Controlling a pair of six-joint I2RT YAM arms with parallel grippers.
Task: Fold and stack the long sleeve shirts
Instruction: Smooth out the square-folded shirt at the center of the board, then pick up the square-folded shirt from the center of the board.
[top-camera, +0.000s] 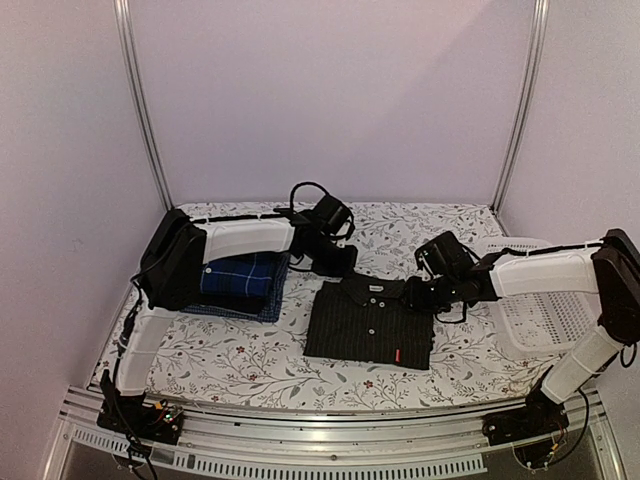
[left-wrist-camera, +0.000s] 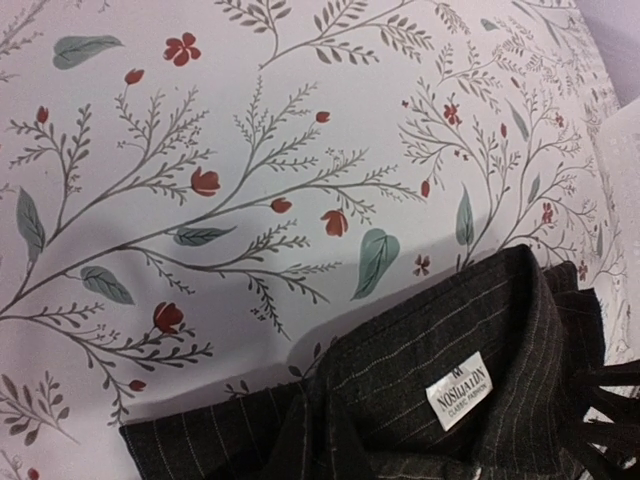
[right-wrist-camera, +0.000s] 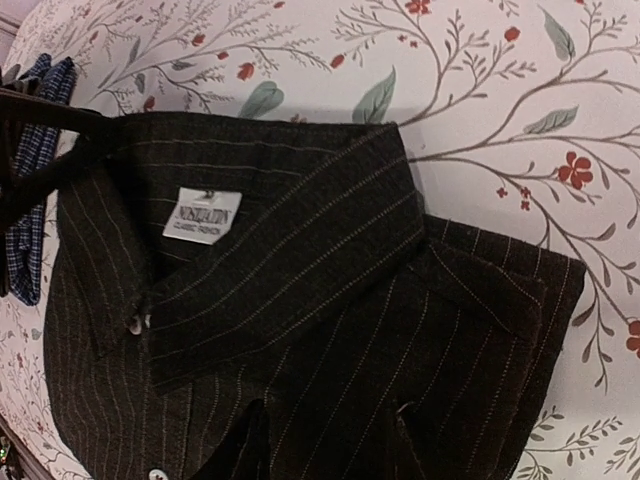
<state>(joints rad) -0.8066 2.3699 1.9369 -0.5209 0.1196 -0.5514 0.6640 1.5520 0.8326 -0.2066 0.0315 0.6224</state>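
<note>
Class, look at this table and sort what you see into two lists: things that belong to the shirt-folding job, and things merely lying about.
Belongs to the job:
black pinstriped shirt, folded mid-table
blue plaid shirt, folded on the left

Just lying about:
white mesh basket on the right
floral tablecloth

Pale lilac walls (top-camera: 330, 90), aluminium posts (top-camera: 140, 100), floral tablecloth (top-camera: 250, 360)

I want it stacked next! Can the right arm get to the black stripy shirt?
Probably yes. The right arm ends right beside the collar of the black stripy shirt, which lies folded with nothing on top.
</note>
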